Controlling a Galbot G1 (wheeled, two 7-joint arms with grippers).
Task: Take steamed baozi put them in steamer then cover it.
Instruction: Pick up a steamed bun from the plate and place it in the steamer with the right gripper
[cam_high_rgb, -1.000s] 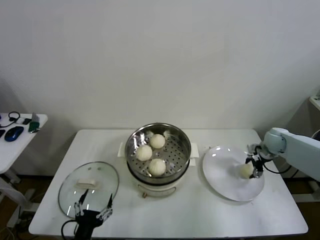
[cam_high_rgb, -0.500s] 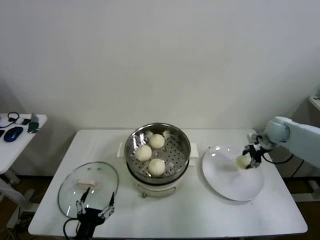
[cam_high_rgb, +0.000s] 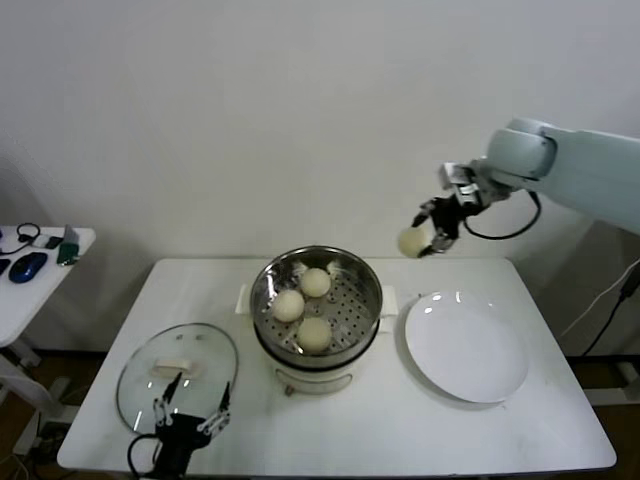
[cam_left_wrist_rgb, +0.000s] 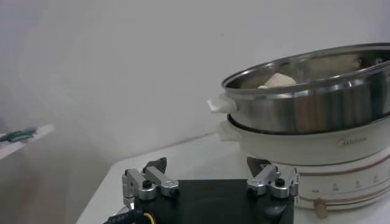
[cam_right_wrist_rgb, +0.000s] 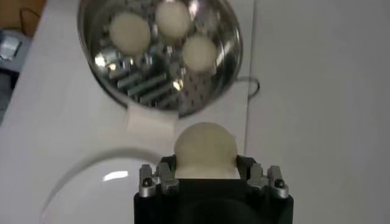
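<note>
Three baozi (cam_high_rgb: 315, 282) lie on the perforated tray of the steel steamer (cam_high_rgb: 372, 285) at the table's middle. A further baozi (cam_high_rgb: 411, 241) hangs high in the air, above and to the right of the steamer, and my right gripper (cam_high_rgb: 418, 240) is shut on it. In the right wrist view that bun (cam_right_wrist_rgb: 205, 148) fills the jaws, with the steamer (cam_right_wrist_rgb: 158, 91) below and beyond it. The glass cover (cam_high_rgb: 205, 350) lies flat at the front left. My left gripper (cam_high_rgb: 187, 408) stands open at the cover's near edge, holding nothing.
A flat white plate (cam_high_rgb: 466, 345) sits right of the steamer with nothing on it. A small side table (cam_high_rgb: 45, 262) with a mouse and cables stands at the far left. From the left wrist, the steamer (cam_left_wrist_rgb: 317, 103) shows ahead on its white base.
My right gripper has lifted the baozi off the white plate and carried it up and left, towards the steamer. The left arm has not moved.
</note>
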